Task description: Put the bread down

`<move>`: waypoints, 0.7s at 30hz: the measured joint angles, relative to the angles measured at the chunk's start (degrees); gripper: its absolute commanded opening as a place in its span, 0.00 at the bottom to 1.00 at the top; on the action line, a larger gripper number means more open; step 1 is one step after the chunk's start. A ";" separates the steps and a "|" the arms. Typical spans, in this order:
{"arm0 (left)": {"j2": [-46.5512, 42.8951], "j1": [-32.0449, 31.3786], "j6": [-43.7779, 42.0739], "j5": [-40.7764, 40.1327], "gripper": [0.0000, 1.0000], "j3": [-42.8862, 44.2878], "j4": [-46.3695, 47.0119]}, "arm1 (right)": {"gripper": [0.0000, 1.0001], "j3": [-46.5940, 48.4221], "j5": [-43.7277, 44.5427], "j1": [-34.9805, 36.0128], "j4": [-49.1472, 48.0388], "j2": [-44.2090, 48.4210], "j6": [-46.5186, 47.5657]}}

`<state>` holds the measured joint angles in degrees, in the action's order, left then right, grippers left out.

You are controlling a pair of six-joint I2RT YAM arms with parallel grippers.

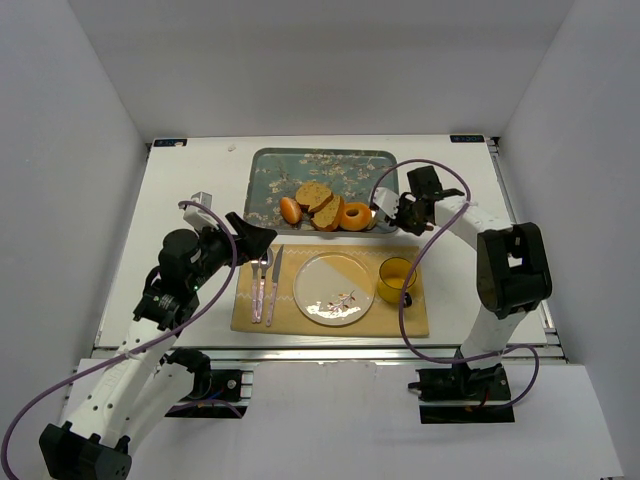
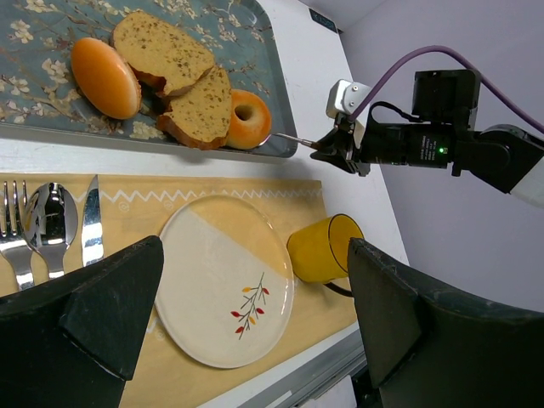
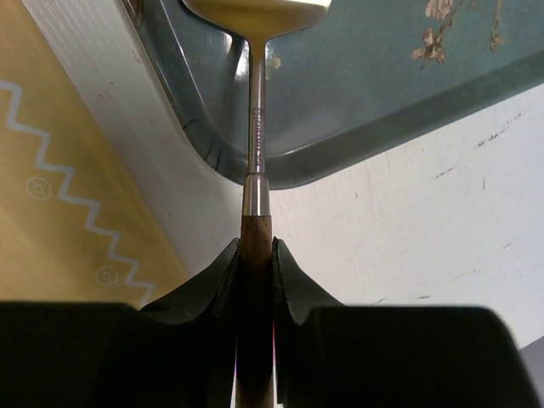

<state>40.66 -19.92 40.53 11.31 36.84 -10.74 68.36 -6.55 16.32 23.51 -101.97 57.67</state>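
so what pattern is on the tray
The tray is teal with white blossoms; left wrist view.

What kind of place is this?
Probably a robot test cell staged as a breakfast table: bare white walls enclose it, two arms are bolted at its edge, and a placemat holds a plate and cup.

I see the bread [image 1: 354, 216] as a small, glossy golden-orange ring with a round hole through its middle, whole and unbroken. It sits inside the tray [image 1: 268, 178], in the near right corner just beside the rim. It looks slightly tilted, its hole showing from above.
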 measured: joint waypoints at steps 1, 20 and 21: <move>0.00 0.00 0.00 0.00 0.98 0.00 0.00 | 0.00 0.17 -0.22 0.00 0.09 -0.24 0.11; 0.11 0.00 0.00 -0.09 0.98 0.00 -0.50 | 0.00 10.32 -8.07 -3.54 7.41 -8.90 -3.61; 0.15 0.00 0.00 -0.07 0.98 0.02 -0.48 | 0.00 10.80 -8.48 -4.04 7.89 -9.09 -4.07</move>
<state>40.82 -19.92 40.53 11.25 36.86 -11.22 79.15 -15.03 12.27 31.40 -111.07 53.60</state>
